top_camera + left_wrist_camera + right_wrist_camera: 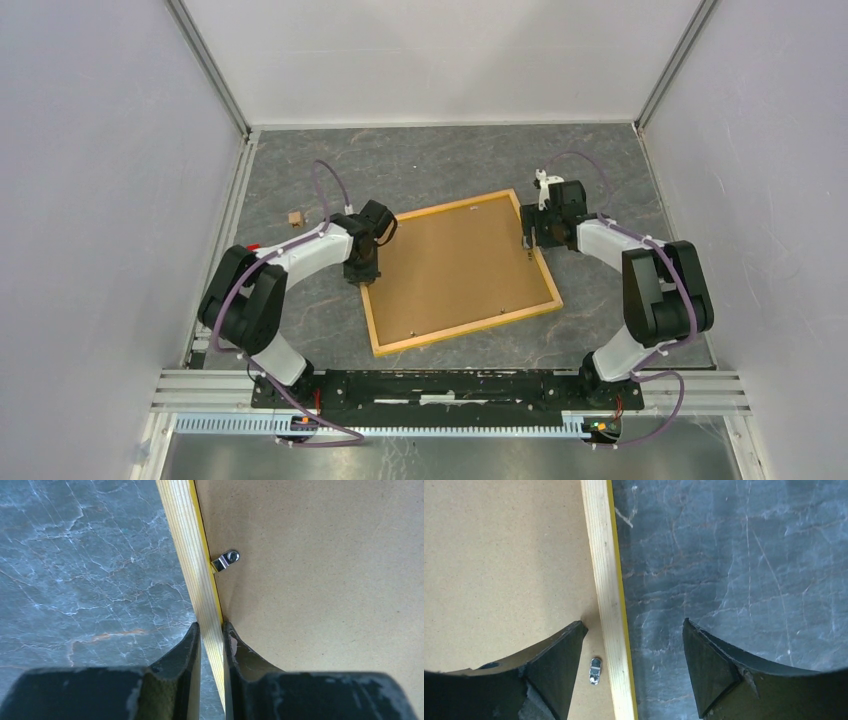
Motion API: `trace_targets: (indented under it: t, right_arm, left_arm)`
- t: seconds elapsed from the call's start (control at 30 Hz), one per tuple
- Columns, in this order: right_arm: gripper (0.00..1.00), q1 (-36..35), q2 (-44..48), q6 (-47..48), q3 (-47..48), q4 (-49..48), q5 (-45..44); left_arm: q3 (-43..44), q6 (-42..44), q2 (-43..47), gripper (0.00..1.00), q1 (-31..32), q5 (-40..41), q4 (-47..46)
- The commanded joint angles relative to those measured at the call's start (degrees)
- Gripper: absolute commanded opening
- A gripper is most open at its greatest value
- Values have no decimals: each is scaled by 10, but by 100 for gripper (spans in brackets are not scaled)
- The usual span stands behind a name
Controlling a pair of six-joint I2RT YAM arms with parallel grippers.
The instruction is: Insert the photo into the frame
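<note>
Board (455, 265) fills the frame (465, 328), photo unseen; left gripper (211, 628) clamps one rail, right gripper (634, 630) straddles the other, open.

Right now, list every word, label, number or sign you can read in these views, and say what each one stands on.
None can be read.
The light orange-yellow wooden frame, the plain brown backing board inside it and the grey marbled table carry no print.
The small silver metal clip shows no stamp.
The small tan block at the far left is too small to tell.
</note>
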State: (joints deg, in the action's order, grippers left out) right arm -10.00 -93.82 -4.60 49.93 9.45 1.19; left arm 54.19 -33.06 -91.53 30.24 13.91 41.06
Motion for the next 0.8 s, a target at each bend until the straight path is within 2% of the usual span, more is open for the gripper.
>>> trace_targets:
  t: [0.0,0.23,0.3,0.63,0.7,0.77]
  right_arm:
    - [77,-1,40,-31,-22,16,-32]
    - [63,-4,71,-47,-87,-1,-24]
    - [62,-10,73,-47,-94,-5,-23]
    - [66,-27,78,-48,-98,-9,-47]
    - [63,-30,84,-48,-102,-6,-50]
    - [55,-35,86,-47,-106,-5,-51]
  left_arm:
    - [23,70,-38,2,-4,28,27]
    - [29,81,-61,2,-18,-26,12]
    - [29,81,-58,2,-20,-45,6]
    - [28,81,-61,2,-23,-39,4]
    - [31,81,-63,2,-24,-41,4]
    - [31,81,-64,2,-26,-41,4]
